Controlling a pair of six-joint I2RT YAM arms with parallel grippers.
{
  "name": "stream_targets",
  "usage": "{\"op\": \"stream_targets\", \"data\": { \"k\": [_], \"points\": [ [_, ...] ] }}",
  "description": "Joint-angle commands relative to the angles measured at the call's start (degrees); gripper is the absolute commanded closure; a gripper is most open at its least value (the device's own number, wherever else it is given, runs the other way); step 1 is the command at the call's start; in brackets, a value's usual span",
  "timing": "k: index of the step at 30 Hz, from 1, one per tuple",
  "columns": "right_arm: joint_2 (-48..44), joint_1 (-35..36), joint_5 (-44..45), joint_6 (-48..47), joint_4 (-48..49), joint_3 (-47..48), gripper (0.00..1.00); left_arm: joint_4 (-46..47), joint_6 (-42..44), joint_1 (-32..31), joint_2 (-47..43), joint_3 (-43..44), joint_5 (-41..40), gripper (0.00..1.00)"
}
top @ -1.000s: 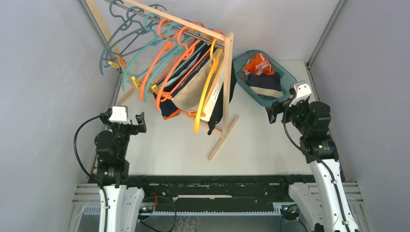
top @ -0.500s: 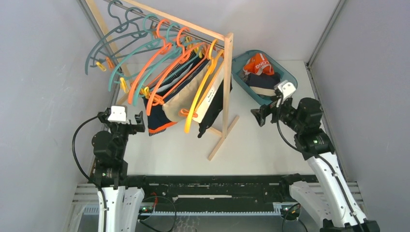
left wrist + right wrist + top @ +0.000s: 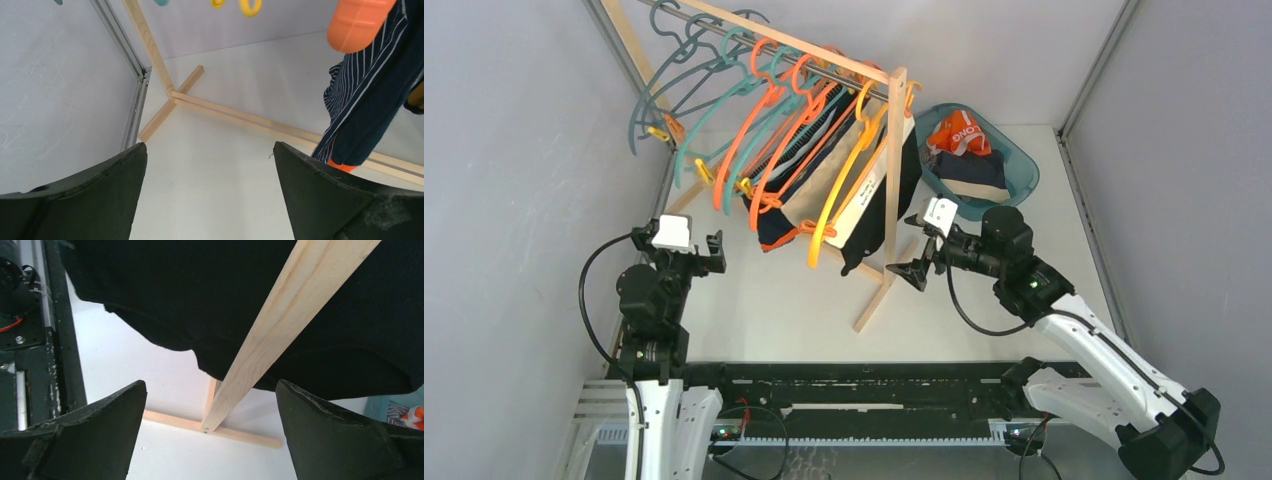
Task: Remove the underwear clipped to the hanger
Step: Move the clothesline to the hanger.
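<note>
Several briefs hang clipped on plastic hangers on a wooden rack [image 3: 892,150]: navy with pale stripes [image 3: 809,135], navy with orange trim [image 3: 774,232], beige [image 3: 812,190], and black [image 3: 874,235] with a white waistband [image 3: 864,195]. My right gripper [image 3: 914,272] is open and empty, just right of the rack's right post, below the black briefs. In the right wrist view [image 3: 210,435] the post [image 3: 280,335] and the black briefs [image 3: 190,295] fill the space ahead. My left gripper [image 3: 714,250] is open and empty, left of the striped briefs [image 3: 370,90].
A teal basket [image 3: 1027,165] at the back right holds more cloth, one piece orange [image 3: 959,132]. Empty teal hangers [image 3: 694,90] hang at the rack's left end. The rack's floor bars [image 3: 240,117] cross the table. Grey walls close in both sides.
My right arm has swung left from the basket to the rack's right post. The hangers and briefs swung left and have swung back. The left arm has barely moved.
</note>
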Motion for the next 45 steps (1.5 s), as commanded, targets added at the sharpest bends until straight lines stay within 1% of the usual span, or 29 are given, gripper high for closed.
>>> {"op": "stream_targets", "data": {
  "k": [1, 4, 6, 8, 10, 14, 21, 24, 27, 29, 32, 35, 37, 40, 41, 42, 43, 45],
  "points": [
    [2.64, 0.58, 0.91, -0.51, 11.35, -0.91, 0.0, 1.23, 1.11, 0.01, 0.44, 2.38, 0.81, 0.0],
    [4.94, 0.58, 3.46, -0.54, 15.35, -0.96, 0.02, 1.23, 1.03, 0.1, 0.4, 2.47, 0.85, 0.0],
    [6.26, 0.59, 5.0, -1.03, 18.02, -0.94, 0.07, 1.22, 1.06, 0.07, 0.42, 2.47, 0.8, 0.0],
    [7.21, 0.5, 5.2, -1.4, 20.7, -0.94, 0.19, 1.23, 1.16, 0.1, 0.32, 2.39, 0.84, 0.0],
    [8.52, 0.21, 4.13, -1.73, 21.67, -0.43, 0.29, 1.23, 1.31, 0.07, 0.14, 2.29, 0.83, 0.0],
    [12.01, -0.13, 2.27, -1.6, 21.08, 2.17, 0.43, 1.23, 1.55, 0.08, -0.22, 2.2, 0.7, 0.0],
    [21.31, -5.57, -2.66, 1.8, 22.84, 9.74, 0.53, 1.14, 1.82, 0.06, -0.43, 2.12, 0.8, 0.0],
    [26.35, -7.7, -5.08, 2.83, 21.58, 15.41, 0.56, 1.1, 1.91, 0.07, -0.45, 2.11, 0.8, 0.0],
    [32.41, -9.78, -7.76, 3.73, 18.1, 23.08, 0.59, 1.14, 2.04, 0.06, -0.37, 2.01, 0.8, 0.0],
    [37.46, -10.85, -7.93, 3.32, 15.13, 29.39, 0.59, 1.15, 2.15, 0.14, -0.34, 2.03, 0.87, 0.0],
    [42.55, -12.89, -6.41, 3.95, 11.99, 35.65, 0.57, 1.14, 2.32, 0.08, -0.18, 1.94, 1.09, 0.0],
    [44.45, -15.8, -6.65, 5.6, 9.95, 38.71, 0.49, 1.12, 2.5, 0.1, -0.09, 1.86, 1.23, 0.0],
    [43.78, -17.57, -7.29, 5.0, 8.07, 38.85, 0.41, 1.18, 2.73, 0.06, -0.15, 1.77, 1.42, 0.0],
    [41.61, -19.38, -8.22, 2.6, 2.35, 38.1, 0.26, 1.32, 2.96, 0.11, 0.28, 1.58, 1.78, 0.0],
    [40.53, -19.71, -8.4, 1.65, 1.26, 37.49, 0.2, 1.32, 3.04, 0.14, 0.45, 1.59, 1.94, 0.0],
    [39.37, -19.92, -8.58, 0.25, -0.75, 36.92, 0.05, 1.32, 3.1, 0.1, 0.7, 1.59, 2.15, 0.0],
    [38.05, -20.06, -8.56, -1.04, -2.62, 36.26, 0.01, 1.32, 3.15, 0.06, 0.97, 1.59, 2.31, 0.0],
    [34.78, -20.43, -8.17, -3.03, -5.61, 34.08, 0.0, 1.32, 3.31, 0.07, 1.42, 1.69, 2.7, 0.0]
  ]
}}
